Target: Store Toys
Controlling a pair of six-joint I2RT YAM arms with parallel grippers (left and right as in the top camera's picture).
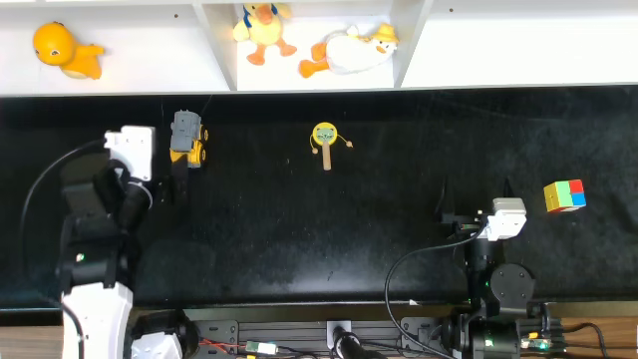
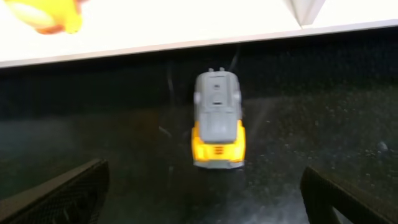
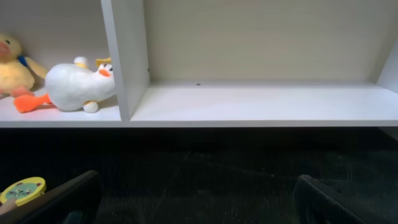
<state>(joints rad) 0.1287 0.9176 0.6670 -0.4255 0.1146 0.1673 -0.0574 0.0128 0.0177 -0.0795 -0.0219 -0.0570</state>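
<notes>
A grey and yellow toy truck (image 1: 187, 138) stands on the black table close to the white shelf (image 1: 319, 80). In the left wrist view the truck (image 2: 217, 121) is just ahead of my left gripper (image 2: 202, 186), whose fingers are spread wide and hold nothing. The left gripper (image 1: 159, 175) sits beside the truck. My right gripper (image 3: 196, 196) is open and empty, high over the table, facing the shelf's bare right compartment (image 3: 261, 102). A small drum rattle (image 1: 325, 140) lies mid-table. A colour cube (image 1: 564, 195) rests at the right.
An orange duck (image 1: 65, 50) lies in the shelf's left compartment. A yellow plush duck (image 1: 264, 28) and a white plush duck (image 1: 349, 50) share the middle one. Cables run along the table's front edge.
</notes>
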